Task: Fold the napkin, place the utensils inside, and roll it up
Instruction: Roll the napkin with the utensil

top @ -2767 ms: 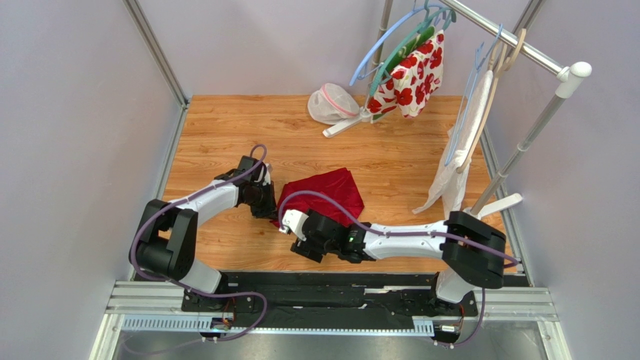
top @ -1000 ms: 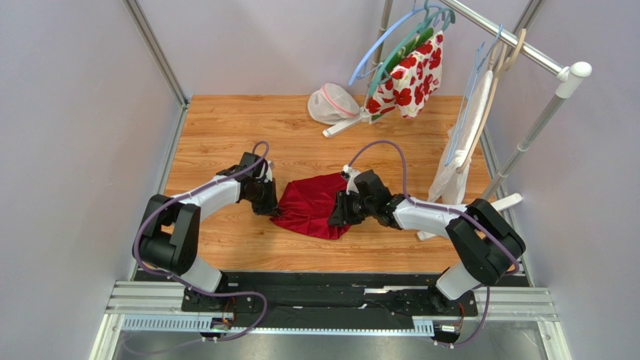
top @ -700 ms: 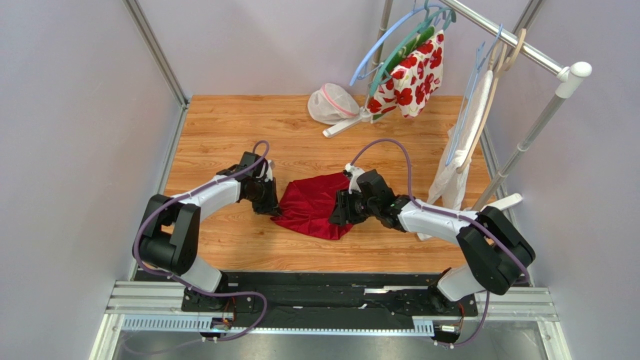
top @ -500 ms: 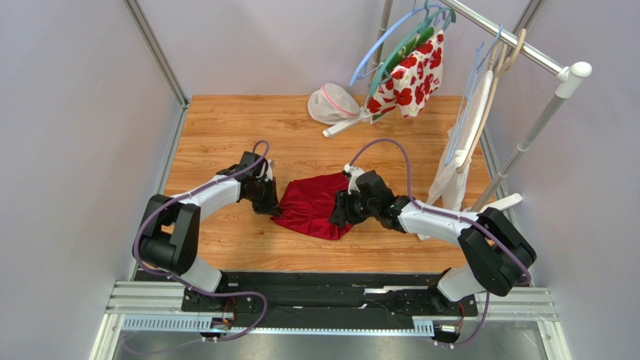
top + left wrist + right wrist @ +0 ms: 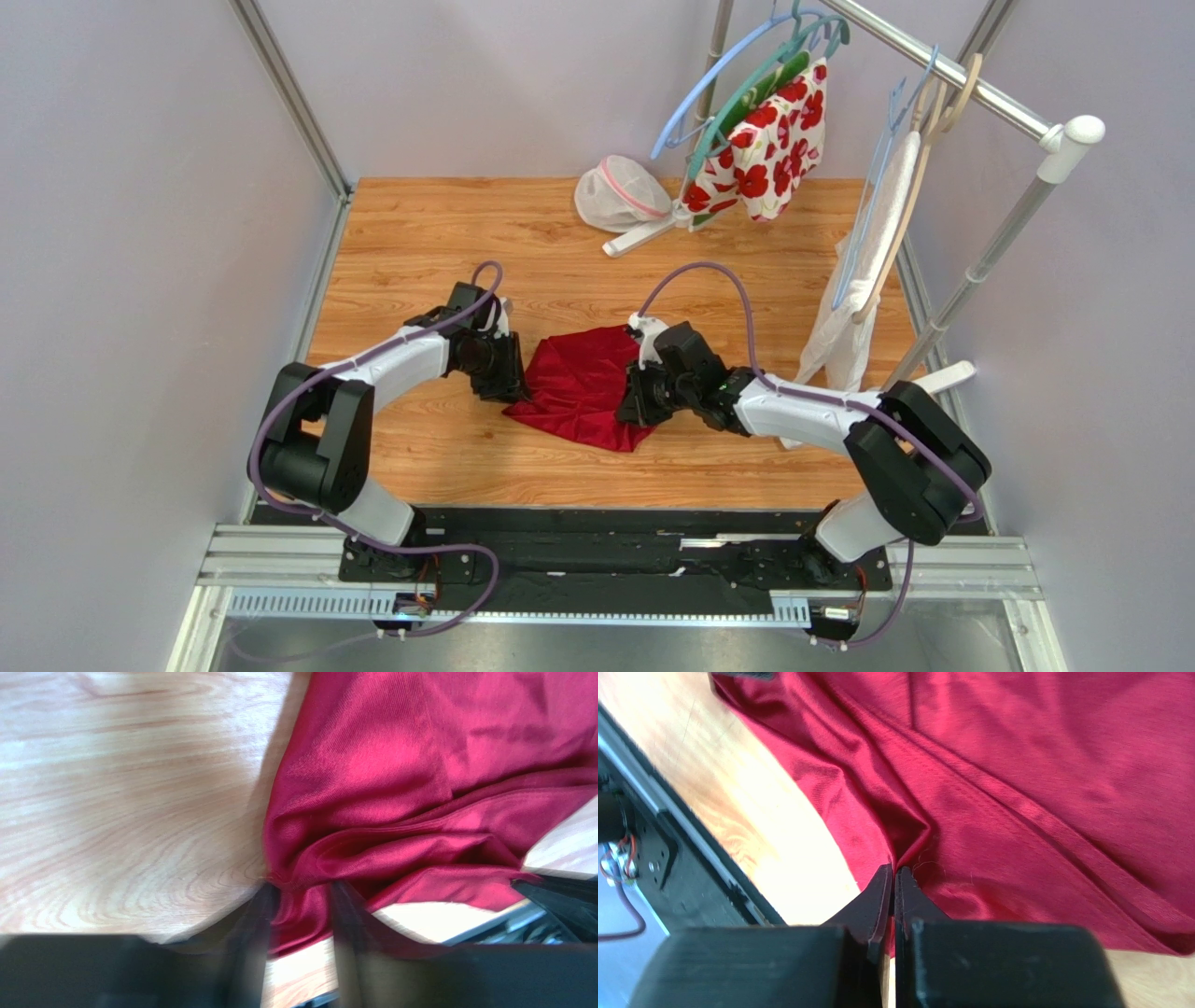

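Wood table (image 5: 421, 238): R gripper (image 5: 893, 882) clenched on napkin (image 5: 1032, 777), L gripper (image 5: 302, 889) released, fingers apart.

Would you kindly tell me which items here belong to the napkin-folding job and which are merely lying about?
Job in hand: crimson napkin, pinched by the right hand, the left hand at its other edge. No utensils visible.
Lying about: flowered cloth, white towel, white bag, clothes rail.

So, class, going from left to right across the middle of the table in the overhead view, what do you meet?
left gripper → napkin → right gripper → white towel hanging from the rack
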Available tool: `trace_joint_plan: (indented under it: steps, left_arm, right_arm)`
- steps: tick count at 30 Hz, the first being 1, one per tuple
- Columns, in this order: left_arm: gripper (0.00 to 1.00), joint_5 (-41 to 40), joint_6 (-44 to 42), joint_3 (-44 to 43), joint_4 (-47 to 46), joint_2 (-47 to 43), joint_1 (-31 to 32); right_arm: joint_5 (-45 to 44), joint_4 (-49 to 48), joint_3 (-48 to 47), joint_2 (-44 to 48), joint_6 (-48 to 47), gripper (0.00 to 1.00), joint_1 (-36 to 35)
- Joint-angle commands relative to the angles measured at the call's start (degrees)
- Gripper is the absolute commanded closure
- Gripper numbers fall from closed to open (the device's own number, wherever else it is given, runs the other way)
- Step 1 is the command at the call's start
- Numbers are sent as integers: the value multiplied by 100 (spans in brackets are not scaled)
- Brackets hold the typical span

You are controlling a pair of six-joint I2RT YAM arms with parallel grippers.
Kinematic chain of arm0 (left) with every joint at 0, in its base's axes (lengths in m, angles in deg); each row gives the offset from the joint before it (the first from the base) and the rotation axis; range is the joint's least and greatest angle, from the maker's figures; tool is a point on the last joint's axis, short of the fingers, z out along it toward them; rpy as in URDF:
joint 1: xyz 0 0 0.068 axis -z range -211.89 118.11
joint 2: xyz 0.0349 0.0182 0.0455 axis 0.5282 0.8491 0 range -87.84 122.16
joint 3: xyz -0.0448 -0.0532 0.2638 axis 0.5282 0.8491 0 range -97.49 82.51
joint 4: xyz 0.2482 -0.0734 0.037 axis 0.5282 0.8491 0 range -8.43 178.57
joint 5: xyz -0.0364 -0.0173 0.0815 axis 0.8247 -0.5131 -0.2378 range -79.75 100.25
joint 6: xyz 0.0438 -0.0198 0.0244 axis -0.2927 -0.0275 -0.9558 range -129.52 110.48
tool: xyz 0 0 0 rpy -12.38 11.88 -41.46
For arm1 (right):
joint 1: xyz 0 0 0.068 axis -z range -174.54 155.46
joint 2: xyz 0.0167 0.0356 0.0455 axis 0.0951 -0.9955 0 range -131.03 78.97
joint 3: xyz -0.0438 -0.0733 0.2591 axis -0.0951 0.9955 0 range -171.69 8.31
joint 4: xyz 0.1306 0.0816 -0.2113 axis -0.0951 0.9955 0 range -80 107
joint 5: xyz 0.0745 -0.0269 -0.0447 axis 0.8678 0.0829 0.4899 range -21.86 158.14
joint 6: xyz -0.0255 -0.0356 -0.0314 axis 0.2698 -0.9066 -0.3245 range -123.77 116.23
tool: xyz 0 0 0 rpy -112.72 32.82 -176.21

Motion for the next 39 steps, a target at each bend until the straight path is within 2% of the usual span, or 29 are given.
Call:
trace_joint_plan:
  steps: [1, 3, 6, 8, 10, 17, 18, 19, 21, 24, 25, 26, 28, 39]
  left_arm:
    - [49, -235, 108, -192, 114, -346, -186]
    - [42, -271, 204, -113, 123, -523, -405]
    - [40, -279, 415, 194, -9, -1005, -696]
    - [34, -323, 530, 406, -114, -1349, -776]
    - [34, -359, 556, 511, -132, -1533, -793]
    - [33, 45, 609, 661, -369, -1367, -793]
    - [33, 63, 609, 679, -378, -1358, -793]
    - [33, 72, 601, 688, -387, -1358, -793]
    - [33, 81, 574, 731, -378, -1385, -793]
    - [33, 98, 583, 854, -439, -1437, -793]
    - [33, 124, 583, 916, -466, -1438, -793]
    - [33, 151, 600, 942, -492, -1438, -793]
    - [34, 300, 635, 1021, -650, -1359, -785]
    - [38, 388, 548, 916, -853, -612, -539]
  right_arm:
    - [135, -265, -87, 220, -456, 100, -339]
    - [82, -256, -34, 291, -719, 100, -489]
    - [-180, -177, 54, 423, -1053, 99, -867]
    - [-357, -81, 37, 459, -1220, 98, -1157]
    - [-638, 164, -7, 433, -1379, 97, -1437]
    - [-1350, 701, -69, 265, -1546, 91, -2185]
    - [-1499, 745, -78, 274, -1546, 87, -2273]
    - [-1561, 807, -78, 274, -1503, 74, -2439]
    - [-1912, 974, -86, 318, -1450, 68, -2581]
    - [-2123, 1159, -95, 528, -1353, 52, -2827]
    - [-2194, 1211, -104, 660, -1344, 38, -2941]
    - [-2247, 1264, -104, 730, -1370, 33, -2977]
    - [-2344, 1291, -148, 819, -1388, 29, -3004]
    - [-2625, 1019, -473, 503, -1503, 27, -2977]
